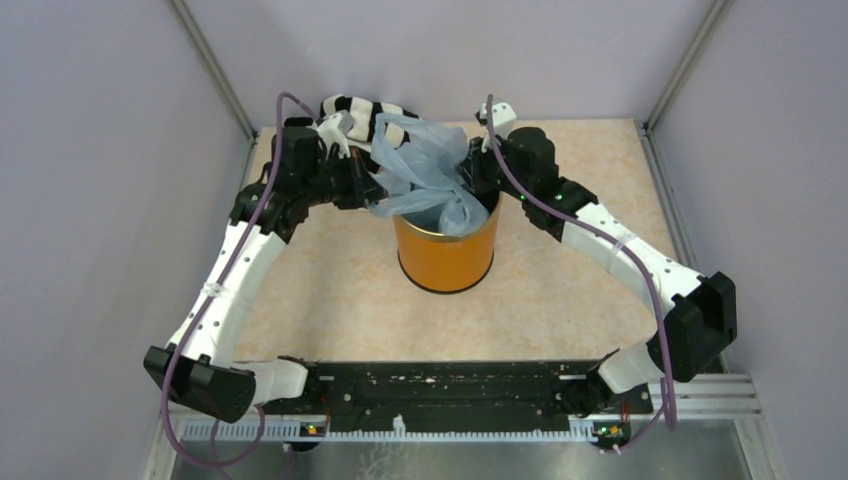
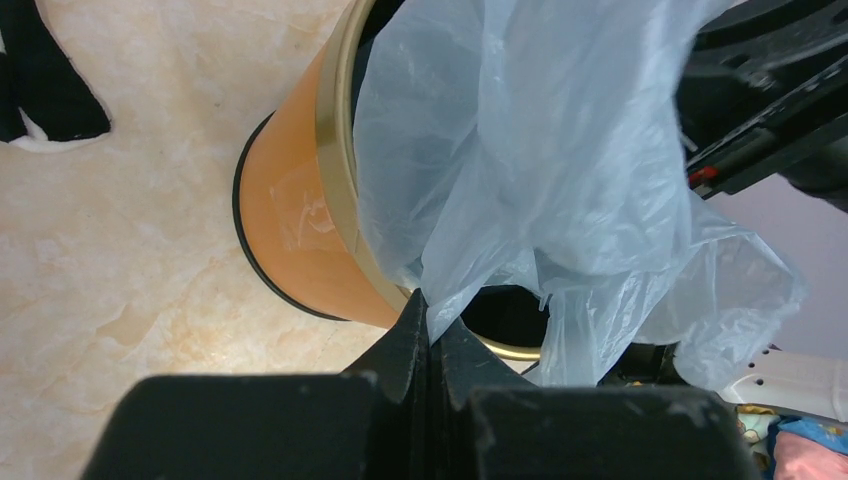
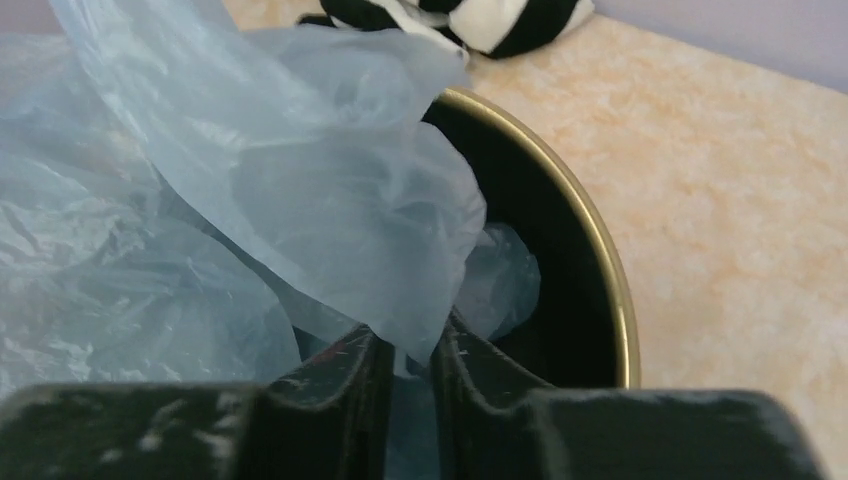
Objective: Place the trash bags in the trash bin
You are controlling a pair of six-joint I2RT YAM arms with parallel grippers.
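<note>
The light-blue crinkly trash bag [image 1: 425, 170] hangs bunched over the mouth of the orange trash bin [image 1: 446, 255], its lower part dipping inside. My left gripper [image 1: 370, 195] is at the bin's left rim, shut on an edge of the bag [image 2: 520, 150]; the closed tips [image 2: 430, 310] pinch the plastic just above the gold rim [image 2: 335, 140]. My right gripper [image 1: 478, 178] is at the bin's right rim, slightly open around another fold of the bag [image 3: 330, 200], with plastic between its fingers [image 3: 410, 350] over the black inside [image 3: 560, 270].
A black-and-white striped cloth [image 1: 370, 115] lies on the table behind the bin and shows in the right wrist view [image 3: 470, 20]. The marbled tabletop [image 1: 330, 290] is walled by lilac panels at left, right and back.
</note>
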